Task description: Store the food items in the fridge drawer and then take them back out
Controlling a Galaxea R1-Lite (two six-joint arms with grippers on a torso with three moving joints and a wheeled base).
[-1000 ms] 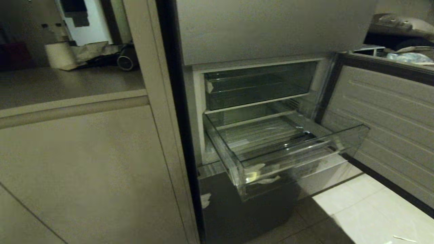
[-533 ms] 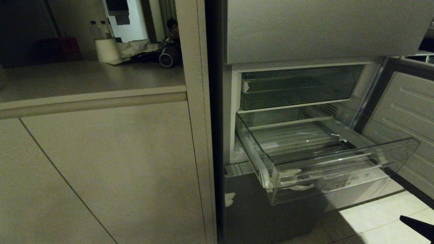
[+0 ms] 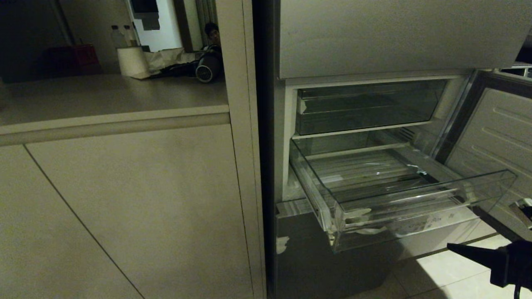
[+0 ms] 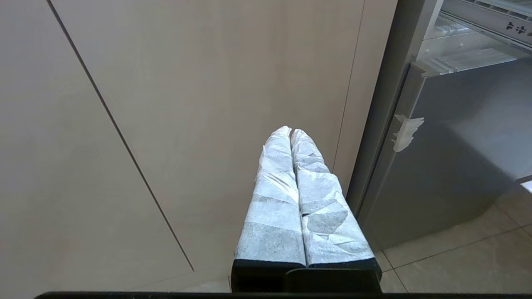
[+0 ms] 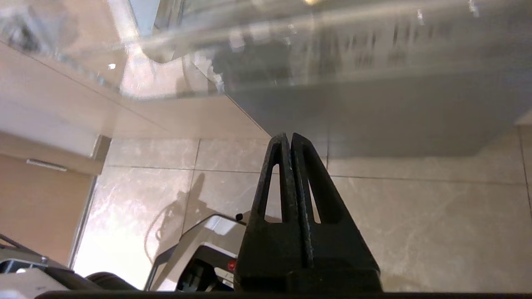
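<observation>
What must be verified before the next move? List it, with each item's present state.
1. Fridge drawer pulled out, open on top: ok.
2. Drawer floor free of items: ok, nothing shows on the ribs.
3. Food item in view: not ok, none in any view.
4. Right hand shut, empty, low before the drawer's front lip: ok.
5. Left hand shut, empty, facing the cabinet panel: ok.
6. Fridge door swung clear of the drawer: ok.
</observation>
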